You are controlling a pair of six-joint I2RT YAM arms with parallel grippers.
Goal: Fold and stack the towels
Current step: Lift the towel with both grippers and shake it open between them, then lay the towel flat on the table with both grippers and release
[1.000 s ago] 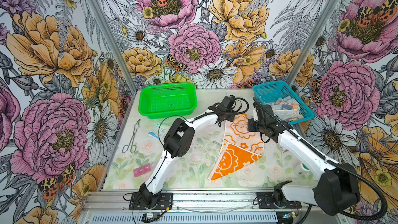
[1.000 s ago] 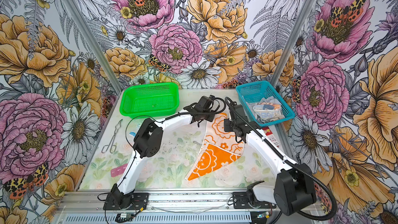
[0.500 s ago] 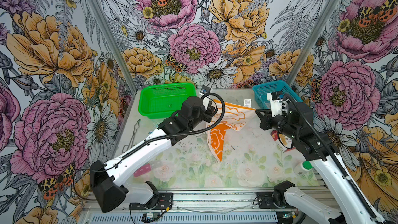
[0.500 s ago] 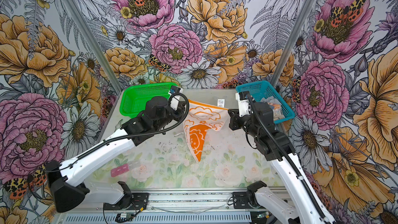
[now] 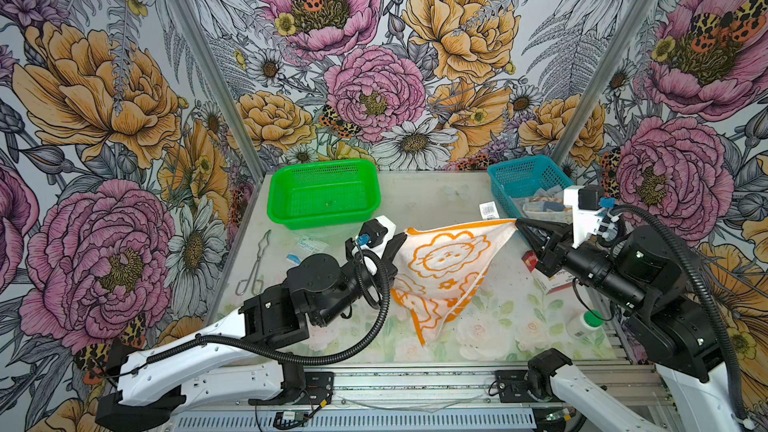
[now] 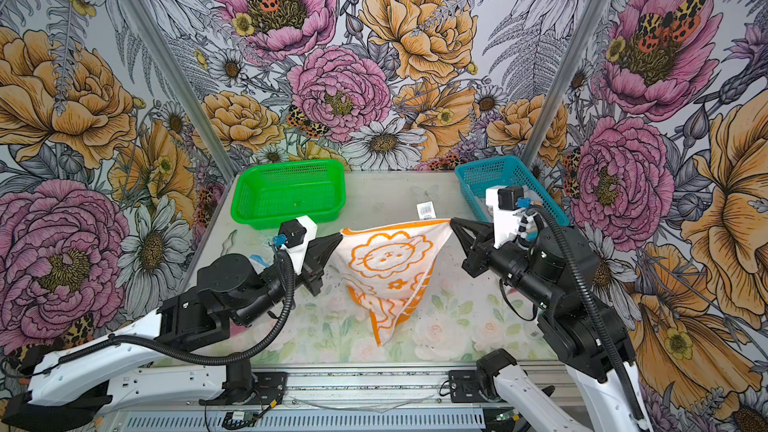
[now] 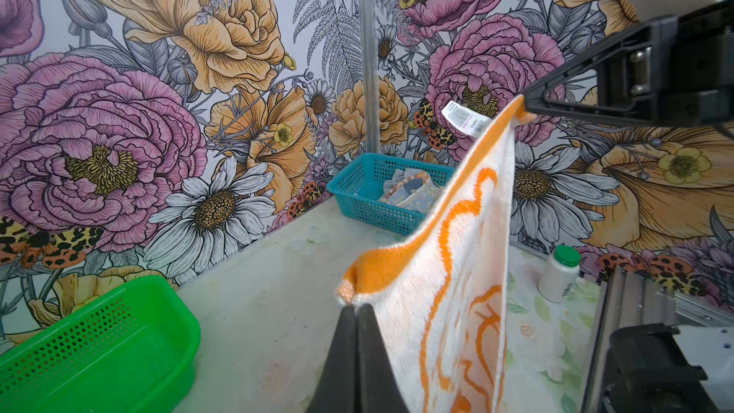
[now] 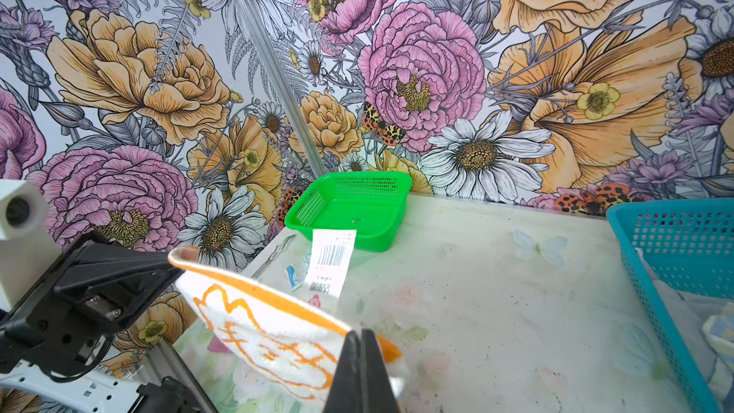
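Over the table (image 5: 436,197), left hand (image 5: 404,236) and right hand (image 5: 517,221) pinch the orange towel (image 5: 449,259), tip visible only overhead.

Towel (image 5: 449,268): looped terry cloth, matt and nubbly, with a smooth printed tag (image 8: 331,262); green basket (image 5: 324,220) and blue basket (image 5: 523,178): glossy perforated plastic; table (image 5: 432,197): smooth, faintly sheened, grit-specked; post (image 7: 367,53): smooth bright metal; bottle (image 7: 558,278): smooth plastic.
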